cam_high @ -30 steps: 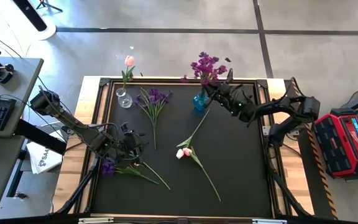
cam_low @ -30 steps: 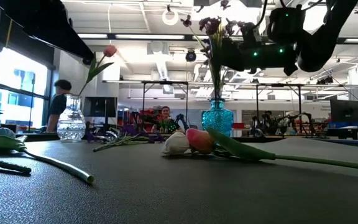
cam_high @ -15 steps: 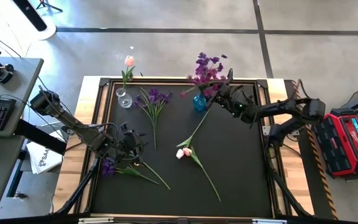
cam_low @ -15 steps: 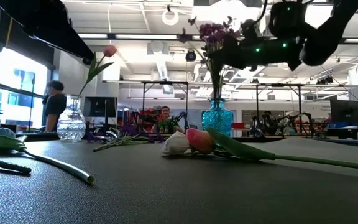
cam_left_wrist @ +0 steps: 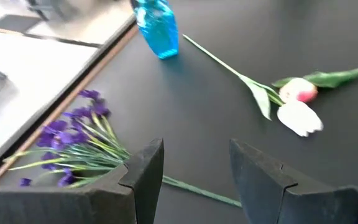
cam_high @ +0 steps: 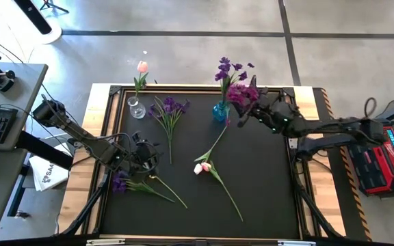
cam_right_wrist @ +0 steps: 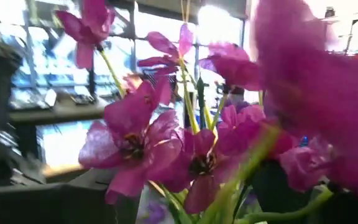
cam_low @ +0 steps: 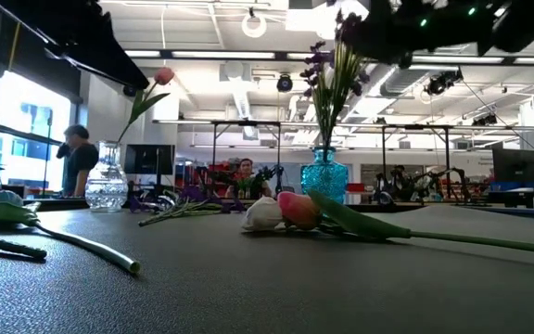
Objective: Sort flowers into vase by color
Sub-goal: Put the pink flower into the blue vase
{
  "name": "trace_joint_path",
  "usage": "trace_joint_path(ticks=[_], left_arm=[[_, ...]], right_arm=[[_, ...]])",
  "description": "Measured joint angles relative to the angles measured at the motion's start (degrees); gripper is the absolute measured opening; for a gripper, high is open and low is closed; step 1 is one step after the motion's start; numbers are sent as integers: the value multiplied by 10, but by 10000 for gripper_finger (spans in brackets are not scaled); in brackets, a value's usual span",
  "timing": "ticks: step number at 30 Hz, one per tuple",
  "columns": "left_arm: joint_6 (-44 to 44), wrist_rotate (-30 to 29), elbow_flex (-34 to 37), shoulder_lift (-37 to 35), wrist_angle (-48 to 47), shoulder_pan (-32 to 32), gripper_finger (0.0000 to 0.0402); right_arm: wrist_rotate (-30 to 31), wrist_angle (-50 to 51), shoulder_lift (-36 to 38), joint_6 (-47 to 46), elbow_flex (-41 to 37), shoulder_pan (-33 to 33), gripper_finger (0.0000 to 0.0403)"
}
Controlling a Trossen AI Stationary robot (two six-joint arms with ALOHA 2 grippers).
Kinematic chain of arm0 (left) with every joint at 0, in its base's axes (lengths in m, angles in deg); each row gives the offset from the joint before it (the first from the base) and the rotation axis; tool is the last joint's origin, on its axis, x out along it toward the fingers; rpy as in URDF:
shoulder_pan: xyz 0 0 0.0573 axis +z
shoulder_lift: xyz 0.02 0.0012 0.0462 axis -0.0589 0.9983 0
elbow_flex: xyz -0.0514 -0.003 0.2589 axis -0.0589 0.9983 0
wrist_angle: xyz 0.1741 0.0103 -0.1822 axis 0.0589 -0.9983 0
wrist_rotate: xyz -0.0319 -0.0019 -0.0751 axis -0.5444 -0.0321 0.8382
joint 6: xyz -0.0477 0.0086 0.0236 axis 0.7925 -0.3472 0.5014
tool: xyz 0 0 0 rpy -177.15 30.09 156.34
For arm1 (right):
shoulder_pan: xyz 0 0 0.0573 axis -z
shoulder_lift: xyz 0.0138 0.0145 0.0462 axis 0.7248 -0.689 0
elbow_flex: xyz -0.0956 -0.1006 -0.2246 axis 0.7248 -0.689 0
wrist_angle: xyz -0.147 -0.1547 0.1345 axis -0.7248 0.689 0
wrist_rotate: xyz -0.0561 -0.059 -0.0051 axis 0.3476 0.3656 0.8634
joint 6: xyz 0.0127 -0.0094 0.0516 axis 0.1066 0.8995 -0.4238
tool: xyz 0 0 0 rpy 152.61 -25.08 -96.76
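Now I'm at the pick: the purple flowers (cam_high: pixel 232 76) stand in the blue vase (cam_high: pixel 219 111) at the counter's (cam_high: pixel 265 191) far edge. My right hand (cam_high: pixel 250 109) sits beside the blooms; how wide it is, I cannot tell. Next I'd back off and lower the magenta flowers to the table. My left hand (cam_left_wrist: pixel 194 165) hovers part open, empty, over a loose purple bunch (cam_left_wrist: pixel 73 137).

Right end effector (cam_high: pixel 246 113) — holding magenta flowers (cam_high: pixel 230 75) now
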State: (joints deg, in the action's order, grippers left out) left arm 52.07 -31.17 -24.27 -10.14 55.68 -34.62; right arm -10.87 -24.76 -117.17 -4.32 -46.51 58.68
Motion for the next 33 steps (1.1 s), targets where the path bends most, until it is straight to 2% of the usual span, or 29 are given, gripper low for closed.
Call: trace_joint_path(ticks=[6,9,12,17,20,22,28,33], left_arm=[[13,-89,0,0,-1,2,167],[15,-92,0,0,-2,2,167],[17,-87,0,0,-6,6,167],[32,-55,0,0,-5,36,167],[88,-36,0,0,-9,79,167],[98,-3,0,0,-10,112,167],[63,128,0,0,-6,193,167],[27,149,-8,0,-4,201,167]], right_arm=[[5,78,83,-7,0,-78,227],[6,135,99,-15,0,-135,216],[24,212,104,-61,0,-193,205],[40,331,86,-202,0,-280,188],[41,378,59,-305,0,-325,181],[46,388,34,-346,0,-352,177],[104,389,-47,-365,0,-400,177],[181,366,-80,-353,0,-402,177]])
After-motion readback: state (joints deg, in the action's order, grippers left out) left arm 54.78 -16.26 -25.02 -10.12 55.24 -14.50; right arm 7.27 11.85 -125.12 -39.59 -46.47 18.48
